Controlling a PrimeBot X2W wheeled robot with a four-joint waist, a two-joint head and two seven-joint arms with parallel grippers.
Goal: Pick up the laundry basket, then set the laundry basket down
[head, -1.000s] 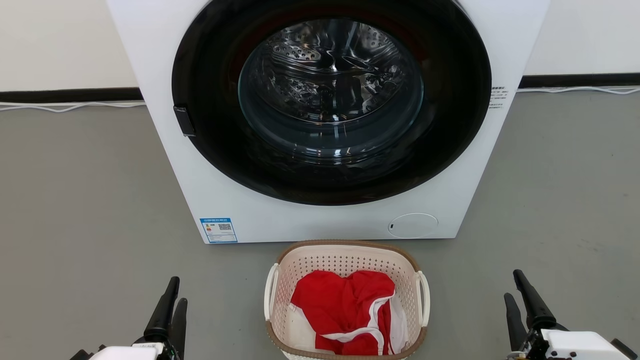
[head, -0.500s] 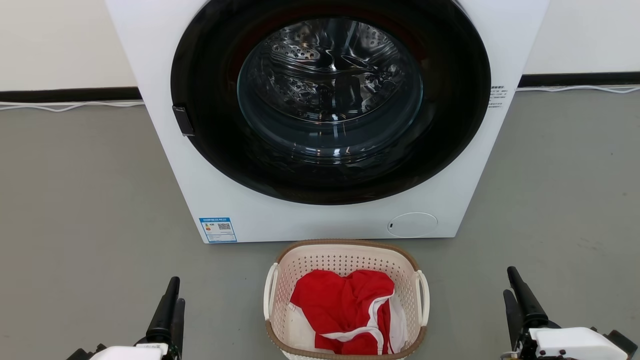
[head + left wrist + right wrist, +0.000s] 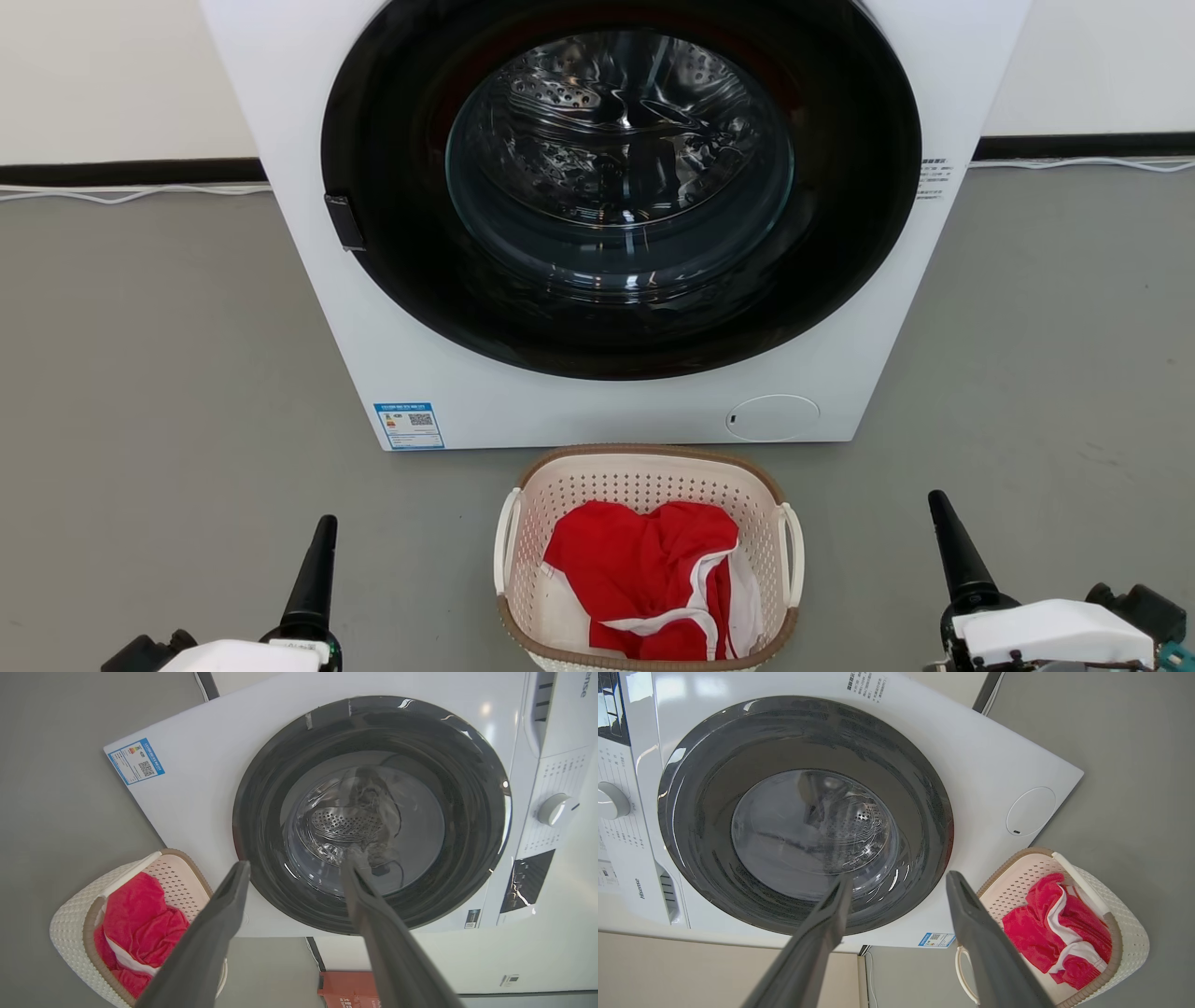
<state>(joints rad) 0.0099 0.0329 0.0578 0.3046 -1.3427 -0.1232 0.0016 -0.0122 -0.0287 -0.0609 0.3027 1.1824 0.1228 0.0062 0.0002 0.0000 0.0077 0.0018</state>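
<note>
Your left gripper (image 3: 296, 863) and right gripper (image 3: 900, 877) are both spread wide, holding nothing. The basket (image 3: 644, 487) sits on the floor (image 3: 168, 373) between them, well apart from each, with a side handle (image 3: 505, 541) facing either one. Neither's clearly nearer, so I'd swing both inward.

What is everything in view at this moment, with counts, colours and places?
washing machine: one, white with dark round door, against the wall ahead
laundry basket: one, cream with brown rim, on floor before the washing machine
clothing: one bundle, red and white, inside the laundry basket
label: one, blue, washing machine's lower front
cables: at least two, white, along the wall's foot
left gripper: one, dark fingers, open, left of laundry basket, apart
right gripper: one, dark fingers, open, right of laundry basket, apart
</note>
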